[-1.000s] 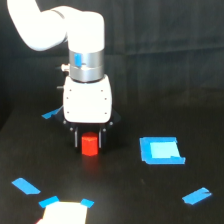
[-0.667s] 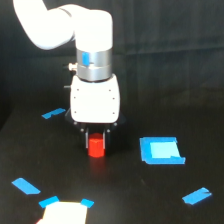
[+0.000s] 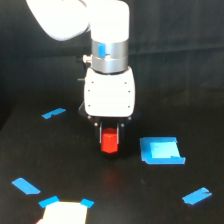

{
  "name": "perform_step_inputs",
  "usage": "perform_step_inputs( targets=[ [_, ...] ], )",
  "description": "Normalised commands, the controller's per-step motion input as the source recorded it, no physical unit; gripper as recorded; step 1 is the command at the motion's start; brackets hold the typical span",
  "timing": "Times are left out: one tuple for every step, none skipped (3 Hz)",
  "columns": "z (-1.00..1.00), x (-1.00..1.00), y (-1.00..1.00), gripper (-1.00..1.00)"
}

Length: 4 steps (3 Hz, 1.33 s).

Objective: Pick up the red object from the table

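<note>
The red object (image 3: 110, 141) is a small red-orange stubby block. It sits between the two dark fingers of my gripper (image 3: 110, 136), below the white gripper body. The gripper is shut on it. The block hangs a little above the black table (image 3: 75, 165), with a faint reddish glint on the surface beneath it. The block's top shows between the fingers.
A flat blue square patch (image 3: 160, 150) lies just to the exterior view's right of the block. Blue tape strips lie at the left (image 3: 53, 113), lower left (image 3: 26, 186) and lower right (image 3: 196, 196). A white sheet (image 3: 62, 213) with blue tape lies at the bottom edge.
The arm has moved toward the exterior view's right, and the red object has moved with it between the fingers, ending slightly higher in the view.
</note>
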Motion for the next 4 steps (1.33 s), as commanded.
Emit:
perform_step_inputs(
  targets=[
    [1.00,-0.62,-1.00,-1.00],
    [1.00,0.83,0.02,-0.49],
    [1.00,1.00,0.06,-0.63],
    [1.00,0.44,-0.57,-1.00]
  ],
)
